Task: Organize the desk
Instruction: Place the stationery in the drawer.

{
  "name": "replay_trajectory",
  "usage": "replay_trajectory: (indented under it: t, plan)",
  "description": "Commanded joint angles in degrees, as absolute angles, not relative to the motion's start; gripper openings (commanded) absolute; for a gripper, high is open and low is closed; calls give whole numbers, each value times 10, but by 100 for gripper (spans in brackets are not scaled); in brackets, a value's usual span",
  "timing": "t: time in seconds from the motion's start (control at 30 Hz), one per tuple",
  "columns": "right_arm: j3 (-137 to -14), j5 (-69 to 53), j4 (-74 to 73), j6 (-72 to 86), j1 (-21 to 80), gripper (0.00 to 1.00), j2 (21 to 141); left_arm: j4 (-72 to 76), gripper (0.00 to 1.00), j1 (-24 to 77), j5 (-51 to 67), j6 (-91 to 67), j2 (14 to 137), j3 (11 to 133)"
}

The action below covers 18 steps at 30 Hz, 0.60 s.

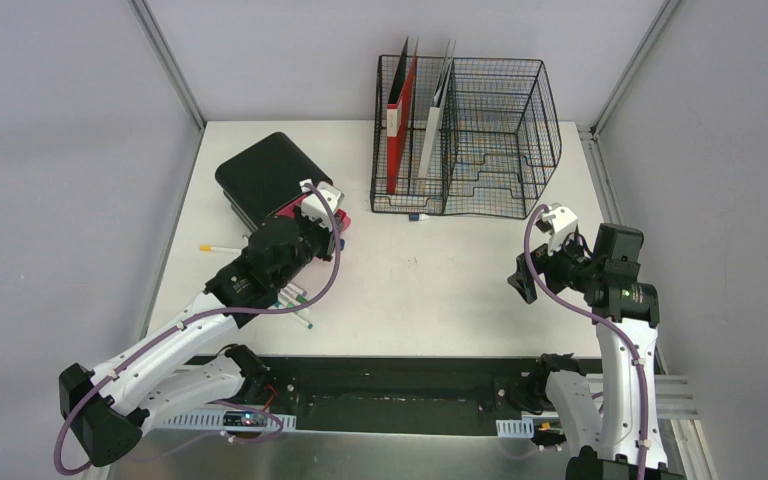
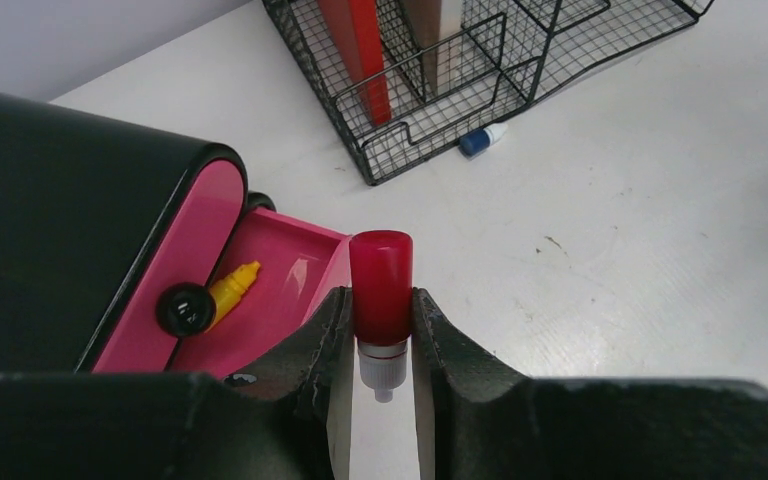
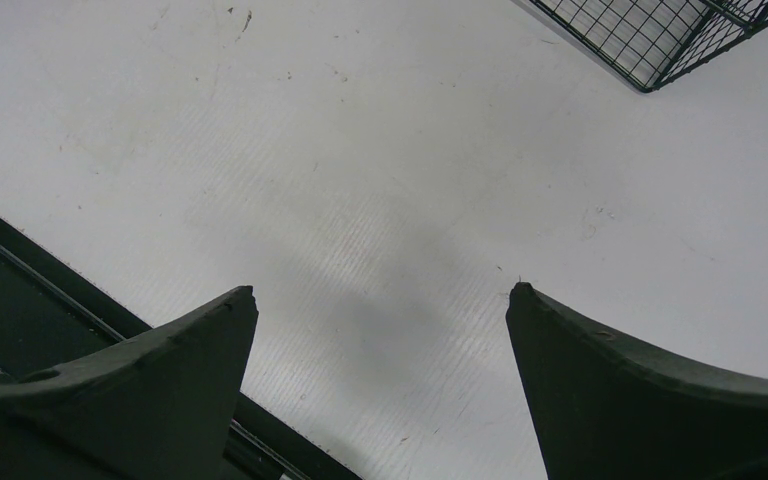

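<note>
my left claw (image 2: 380, 330) is closed most of the way, pinching a small red bottle nozzle down between the pads. the grip sits low on the red body, and a white collar with a small nub shows beneath it. i can see the whole bottle. i judge it light, stiff and smooth. the plastic is round, so it could swivel or slide in a loose pinch. since i hold it by the body, the white cap could pull off if it snags. a hold across the widest part of the body, square to the pads, seems safest.

just beyond my fingers, to the left, a pink tray (image 2: 295, 262) stands open from a black case (image 2: 60, 200), with a yellow-tipped piece (image 2: 232, 285) lying inside. farther out is a black wire rack (image 2: 385, 165) holding red folders, and a blue-capped piece (image 2: 482, 139) lies on the white top beside its front edge.

the desk (image 2: 610, 250) lies under all of this, running from my bases to the far wall. it is hard, flat and slick, so i expect round things set down on it to roll.

my right claw (image 3: 382, 290) is spread wide, holding nothing, and hangs over the bare top near the rack's corner.
</note>
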<state>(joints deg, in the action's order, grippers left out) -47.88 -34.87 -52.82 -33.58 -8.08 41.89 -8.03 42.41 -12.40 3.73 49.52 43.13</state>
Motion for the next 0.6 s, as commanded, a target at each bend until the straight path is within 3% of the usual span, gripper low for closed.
replay_trajectory:
  t: [0.0, 0.57]
  plan:
    - [-477, -361, -522, -346, -85, 99, 415, -92, 0, 426, -178, 45, 492, 422]
    - [-477, -363, -523, -346, -88, 99, 411, -22, 0, 419, -342, 101, 566, 380]
